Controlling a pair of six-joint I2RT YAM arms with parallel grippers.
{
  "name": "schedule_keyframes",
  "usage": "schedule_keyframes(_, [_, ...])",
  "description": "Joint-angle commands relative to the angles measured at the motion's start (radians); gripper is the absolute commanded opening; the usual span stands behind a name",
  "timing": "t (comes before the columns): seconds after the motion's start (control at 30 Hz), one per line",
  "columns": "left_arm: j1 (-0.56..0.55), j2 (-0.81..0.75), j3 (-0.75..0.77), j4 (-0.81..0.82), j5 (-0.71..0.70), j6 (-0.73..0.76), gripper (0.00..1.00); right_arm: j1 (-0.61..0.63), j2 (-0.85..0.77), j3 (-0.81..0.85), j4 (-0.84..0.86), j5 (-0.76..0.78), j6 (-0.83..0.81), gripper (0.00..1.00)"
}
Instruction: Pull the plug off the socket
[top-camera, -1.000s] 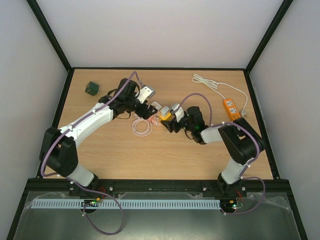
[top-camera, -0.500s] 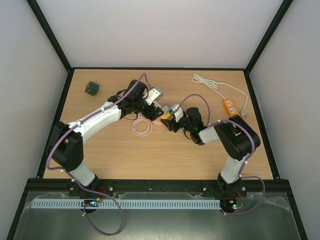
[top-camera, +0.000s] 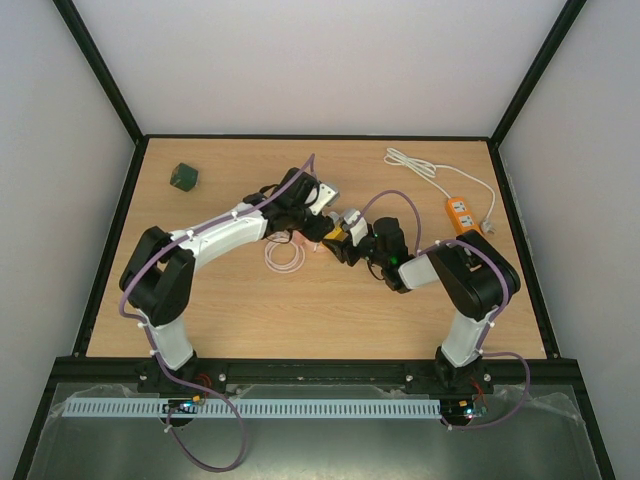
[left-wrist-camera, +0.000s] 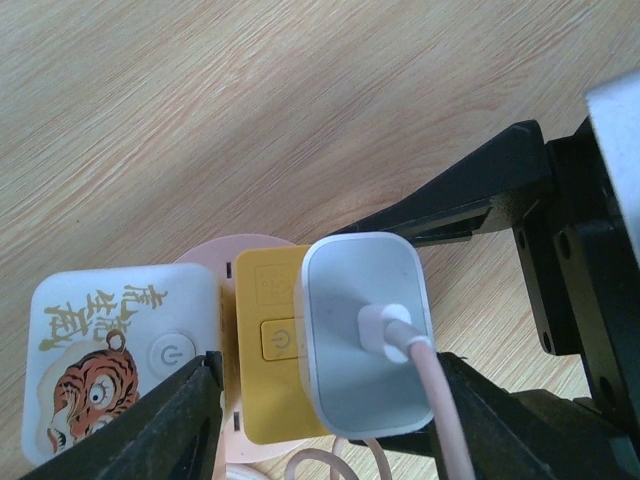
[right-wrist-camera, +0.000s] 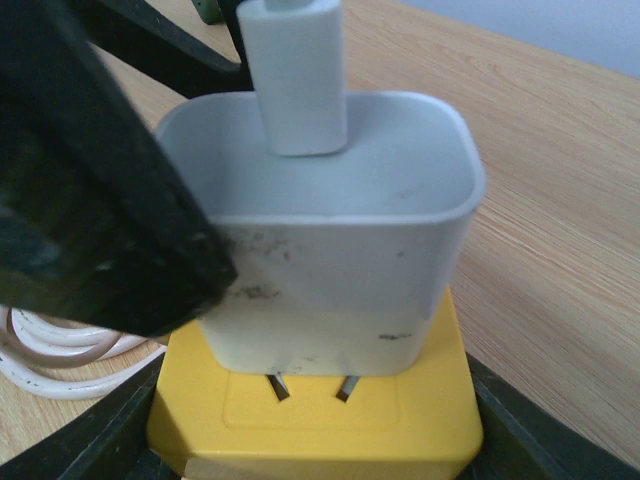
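Left wrist view: white plug (left-wrist-camera: 365, 340) sits in yellow socket (left-wrist-camera: 268, 350) held by right gripper, tiger cube (left-wrist-camera: 100, 350) just beside socket's far side. Left gripper (left-wrist-camera: 325, 385) released, jaws spread either side of plug, not clamped. Right wrist view: prongs (right-wrist-camera: 275, 385) partly showing, plug not fully seated. Right gripper (right-wrist-camera: 310, 435) clenched on socket, one finger each side. Top view: both grippers meet mid-table.

Left gripper (top-camera: 318, 222) and right gripper (top-camera: 340, 238) meet at table (top-camera: 250, 310) centre, yellow socket (top-camera: 332, 233) barely visible between. Coiled cable (top-camera: 283, 256) just at 7 o'clock. Green block (top-camera: 182, 177) at 10 o'clock; orange power strip (top-camera: 461, 217) at 2 o'clock.
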Motion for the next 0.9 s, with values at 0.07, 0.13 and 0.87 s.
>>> schedule_keyframes(0.07, [-0.016,0.032,0.039,0.015,-0.047,-0.033,0.51,0.011,0.016,-0.016,0.073,0.011,0.020,0.44])
schedule_keyframes(0.13, [-0.016,0.028,0.038,0.018,-0.047,-0.035,0.48,0.011,0.019,-0.015,0.071,0.012,0.022,0.43])
schedule_keyframes(0.87, [-0.016,-0.065,0.033,0.051,0.007,-0.065,0.22,0.011,0.052,0.006,0.041,0.026,0.034,0.24])
